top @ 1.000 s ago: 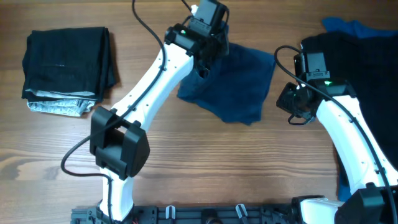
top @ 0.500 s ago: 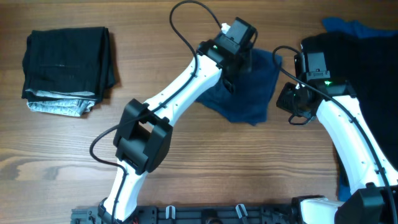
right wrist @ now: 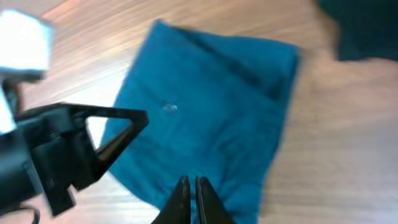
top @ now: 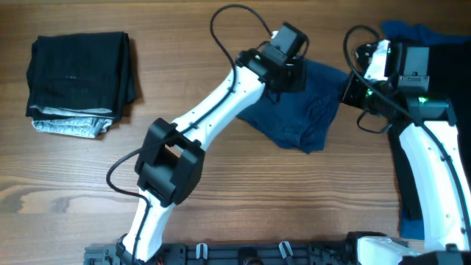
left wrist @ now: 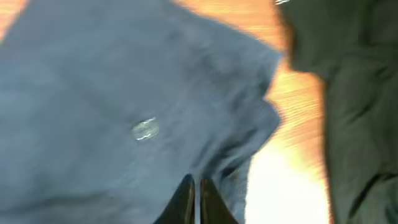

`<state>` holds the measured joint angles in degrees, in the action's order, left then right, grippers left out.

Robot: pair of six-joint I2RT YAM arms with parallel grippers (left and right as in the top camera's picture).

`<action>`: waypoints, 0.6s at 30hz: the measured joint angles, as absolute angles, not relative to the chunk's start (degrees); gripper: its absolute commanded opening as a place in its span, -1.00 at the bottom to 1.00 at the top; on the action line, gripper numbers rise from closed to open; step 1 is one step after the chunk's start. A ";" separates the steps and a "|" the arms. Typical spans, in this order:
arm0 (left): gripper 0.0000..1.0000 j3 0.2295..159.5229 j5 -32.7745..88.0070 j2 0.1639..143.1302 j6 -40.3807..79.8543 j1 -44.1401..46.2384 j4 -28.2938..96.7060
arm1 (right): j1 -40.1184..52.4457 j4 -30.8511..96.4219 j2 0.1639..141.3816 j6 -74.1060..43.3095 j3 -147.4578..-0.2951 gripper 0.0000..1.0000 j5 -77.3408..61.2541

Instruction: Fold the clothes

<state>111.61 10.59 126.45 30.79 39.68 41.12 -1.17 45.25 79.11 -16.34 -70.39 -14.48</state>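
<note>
Done: black stack [top: 77, 70] folded.
Pending: navy shorts [top: 298, 110] rumpled; dark pile [top: 458, 81] unfolded.
Left tool [left wrist: 193, 190], right tool [right wrist: 191, 191]: both narrow, grip unclear.

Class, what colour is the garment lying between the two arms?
Garment: plain navy blue; overhead view.

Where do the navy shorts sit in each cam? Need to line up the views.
Overhead: navy shorts upper centre-right, between the two arms.
Left wrist: the shorts fill the left and centre of the frame.
Right wrist: the shorts lie mid-frame on the wood.
Shared landmark: black garment, at the right edge overhead, on the right side in left wrist, in the top right corner in right wrist.
</note>
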 measured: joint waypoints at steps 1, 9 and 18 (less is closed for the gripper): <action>-0.92 111.61 10.61 126.45 30.55 38.70 44.66 | -1.13 43.64 80.55 -14.66 -70.39 -0.91 -16.43; -0.92 111.96 2.81 126.45 23.97 35.86 67.11 | -1.63 33.47 93.25 -6.13 -70.37 -0.75 -22.92; -0.92 101.03 8.29 126.28 30.83 34.98 64.66 | -2.11 12.40 106.98 -3.36 -70.54 -0.91 -8.51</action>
